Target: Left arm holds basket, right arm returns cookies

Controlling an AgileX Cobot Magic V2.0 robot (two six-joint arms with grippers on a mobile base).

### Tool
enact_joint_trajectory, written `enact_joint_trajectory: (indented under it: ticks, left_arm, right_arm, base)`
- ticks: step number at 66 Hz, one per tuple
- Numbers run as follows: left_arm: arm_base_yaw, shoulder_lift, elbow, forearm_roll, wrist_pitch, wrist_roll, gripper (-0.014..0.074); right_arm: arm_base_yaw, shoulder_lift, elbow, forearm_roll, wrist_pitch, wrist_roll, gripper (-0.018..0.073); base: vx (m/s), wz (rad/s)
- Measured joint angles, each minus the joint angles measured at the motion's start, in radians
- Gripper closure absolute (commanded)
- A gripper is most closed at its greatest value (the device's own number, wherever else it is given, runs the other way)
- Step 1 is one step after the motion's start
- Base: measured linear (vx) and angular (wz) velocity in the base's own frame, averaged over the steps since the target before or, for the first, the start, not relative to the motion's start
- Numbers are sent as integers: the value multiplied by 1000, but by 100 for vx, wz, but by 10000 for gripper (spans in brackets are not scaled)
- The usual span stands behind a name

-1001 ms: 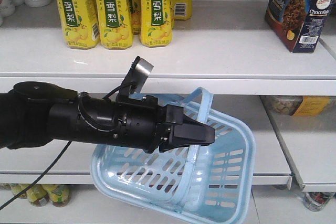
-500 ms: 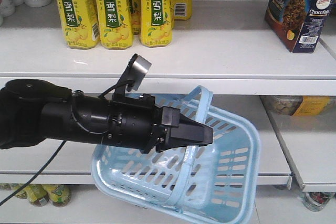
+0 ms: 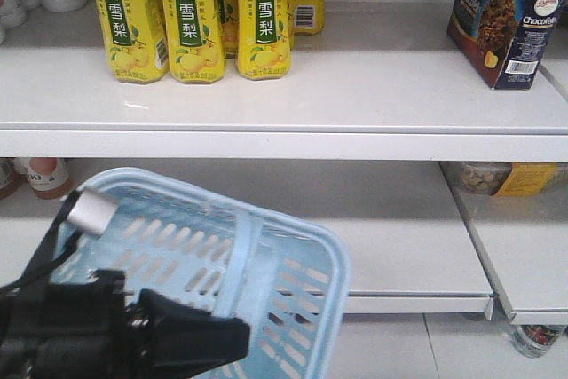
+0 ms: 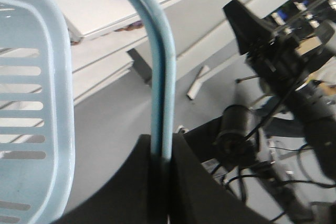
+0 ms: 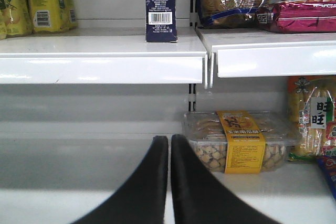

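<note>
Cookies (image 3: 506,19) box reads "Chocolate", barcode side. Left gripper (image 4: 160,182) clamps basket (image 3: 222,255) handle; right gripper (image 5: 169,182) closed, empty. Yellow bottles (image 3: 191,15): "冰糖雪梨".

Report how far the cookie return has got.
Done, it appears: the cookies stand upright on the upper shelf, and the right gripper is shut, holding nothing. In hand: the left gripper is clamped on a handle of the basket. Nothing of the return looks left; I cannot see inside the basket.
</note>
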Motion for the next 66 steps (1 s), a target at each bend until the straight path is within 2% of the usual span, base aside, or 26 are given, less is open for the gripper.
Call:
enact_joint_trajectory:
  ticks: [4,11,20,25,36,41,44,48,66]
  left_arm:
    - [0,-79,55,79,-57,-29,603]
    - [0,-232,139,251,-172,-174,603]
    - [0,-393,233,550,-305,-430,603]
    - [1,-471,286,746,-364,-568,603]
    - [2,-592,403,1125,-491,-799,603]
    - [19,-629,453,1259,-548,-855,603]
    - [51,-661,483,1309,-576,-881,603]
    - [112,-700,516,1336,-595,-891,603]
    - [447,-889,616,1375,-590,-909,603]
  right_arm:
    - [0,0,0,0,0,0,567]
    - [0,0,0,0,0,0,567]
    - [0,0,0,0,0,0,567]
    - [0,0,0,0,0,0,567]
    - [0,0,0,0,0,0,567]
    - [0,0,0,0,0,0,567]
    - [0,0,0,0,0,0,567]
    - [0,0,0,0,0,0,567]
    - [0,0,0,0,0,0,567]
  base:
    - [0,0]
    - [0,0]
    - [0,0]
    - [0,0]
    - [0,0]
    - [0,0]
    - [0,0]
    - [0,0]
    - [0,0]
